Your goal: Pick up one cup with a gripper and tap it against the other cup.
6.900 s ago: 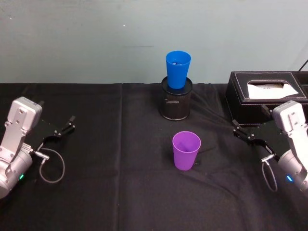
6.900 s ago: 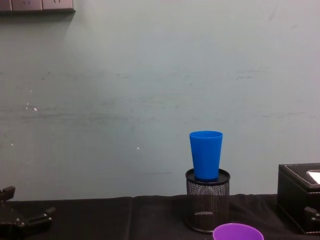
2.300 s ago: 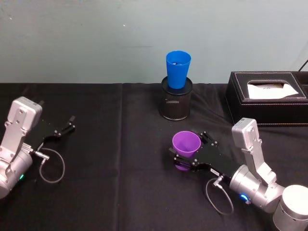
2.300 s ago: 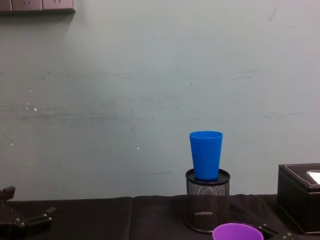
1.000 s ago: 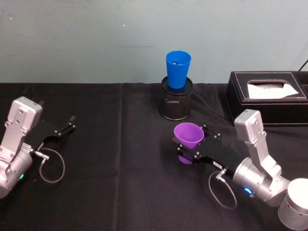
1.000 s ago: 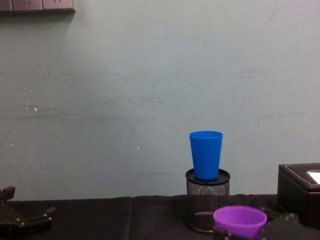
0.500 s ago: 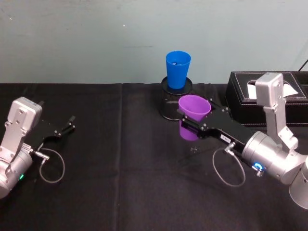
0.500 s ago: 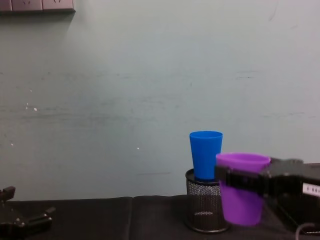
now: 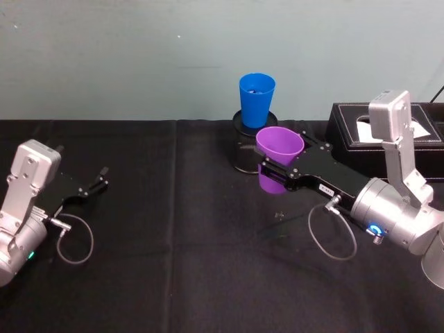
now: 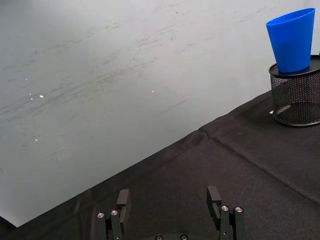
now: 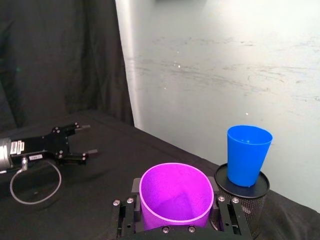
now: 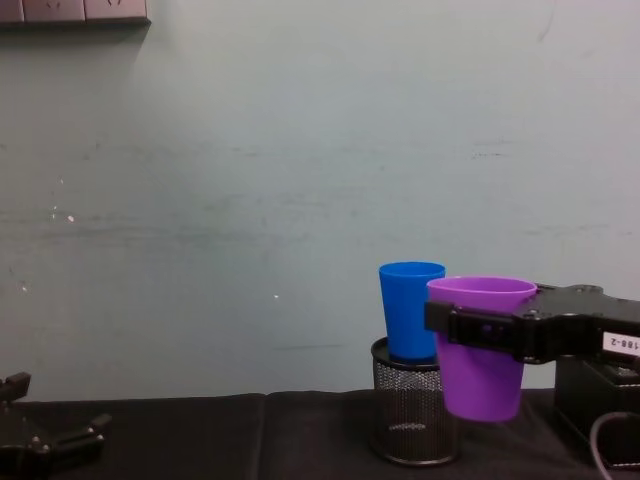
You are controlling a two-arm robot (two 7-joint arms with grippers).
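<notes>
Chest view: the right claw [image 12: 478,332], clamped on the purple cup [image 12: 480,385], has lifted it off the surface [image 12: 200,440], close to the blue cup [image 12: 408,310] on the mesh holder [image 12: 405,420], so the tap comes next; the left claw [image 9: 94,187] rests spread apart on the left.

The bright blue tapered plastic tumbler [image 9: 257,99] stands upright on the upturned black wire-mesh pen holder [image 9: 243,156], at the back middle of the black-clothed table [image 9: 173,263]. Just to its front right, the purple tapered plastic tumbler [image 9: 279,147] hangs above the cloth, clamped in the right gripper [image 9: 281,161]. The black tissue box [image 9: 347,132] sits back right. The left gripper [image 9: 97,179] lies far left.
</notes>
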